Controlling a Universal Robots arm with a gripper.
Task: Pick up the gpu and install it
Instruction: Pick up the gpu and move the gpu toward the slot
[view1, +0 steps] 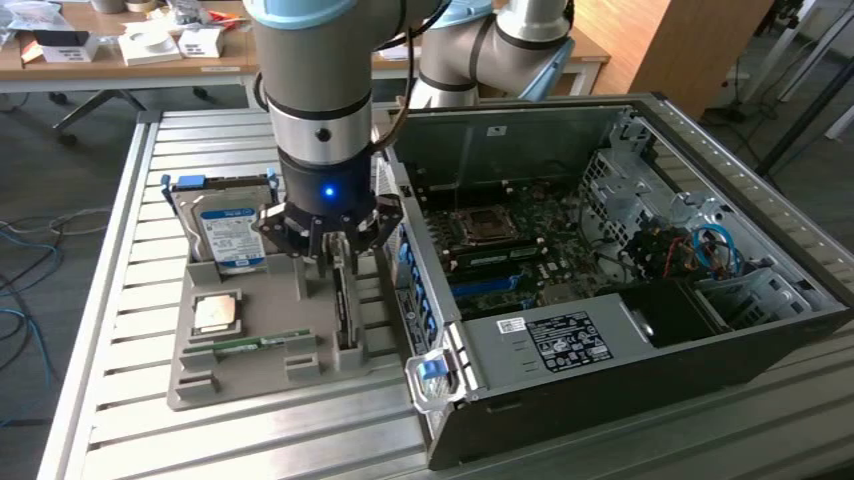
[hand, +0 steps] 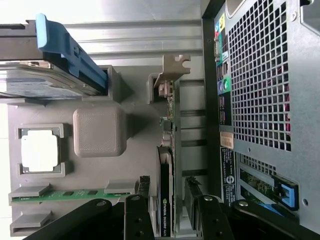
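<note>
The gpu (view1: 347, 312) is a thin dark card with a metal bracket. It stands on edge in a slot at the side of the grey holder tray (view1: 240, 375) nearest the computer case. My gripper (view1: 331, 262) hangs right over it. In the wrist view the gpu (hand: 166, 150) runs between my two black fingers (hand: 144, 189), one on each side with a small gap. The gripper (hand: 167, 200) is open and holds nothing.
The tray also holds a blue-labelled hard drive (view1: 230, 235), a processor chip (view1: 216, 313) and a green memory stick (view1: 254, 345). The open computer case (view1: 601, 250) lies right beside the tray, its rear grille (hand: 260, 90) close to the gpu. Slatted metal table (view1: 120, 300) underneath.
</note>
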